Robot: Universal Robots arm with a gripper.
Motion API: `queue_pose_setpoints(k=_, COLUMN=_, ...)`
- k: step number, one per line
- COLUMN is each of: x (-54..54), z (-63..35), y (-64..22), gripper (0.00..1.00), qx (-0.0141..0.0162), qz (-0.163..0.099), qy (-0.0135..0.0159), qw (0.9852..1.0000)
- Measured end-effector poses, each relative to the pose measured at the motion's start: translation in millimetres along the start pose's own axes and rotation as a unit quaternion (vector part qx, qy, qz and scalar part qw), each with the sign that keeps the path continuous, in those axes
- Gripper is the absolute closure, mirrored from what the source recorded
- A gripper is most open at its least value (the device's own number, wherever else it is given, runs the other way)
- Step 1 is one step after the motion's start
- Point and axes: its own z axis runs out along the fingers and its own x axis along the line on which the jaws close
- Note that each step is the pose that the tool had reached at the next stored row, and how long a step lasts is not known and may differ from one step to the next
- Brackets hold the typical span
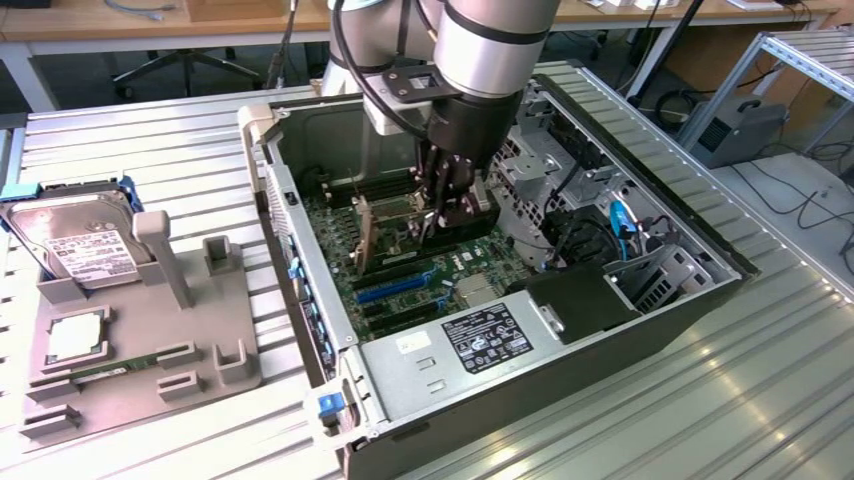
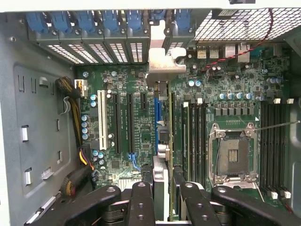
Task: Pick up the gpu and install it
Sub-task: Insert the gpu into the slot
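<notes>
Standing edge-on between hand [image 2: 163, 197] fingers: gpu [image 2: 162, 141]

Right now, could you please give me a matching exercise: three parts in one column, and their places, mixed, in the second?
1. thin black gpu card with silvery bracket
2. silver hard drive with white label
3. narrow green memory stick

A. flat in the grey plastic holder's low slot
B. gripped in the claw, inside the open computer case
C. in a blue frame, outside the case

Pairs: 1-B, 2-C, 3-A.
</notes>
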Motion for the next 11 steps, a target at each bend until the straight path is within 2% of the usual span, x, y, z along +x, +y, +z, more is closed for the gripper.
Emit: queue_pose_setpoints(k=11, x=0.2, z=0.7, y=2.0, gripper=0.73, qx=0.0, qz=0.0, qy=0.0, qw=1.0)
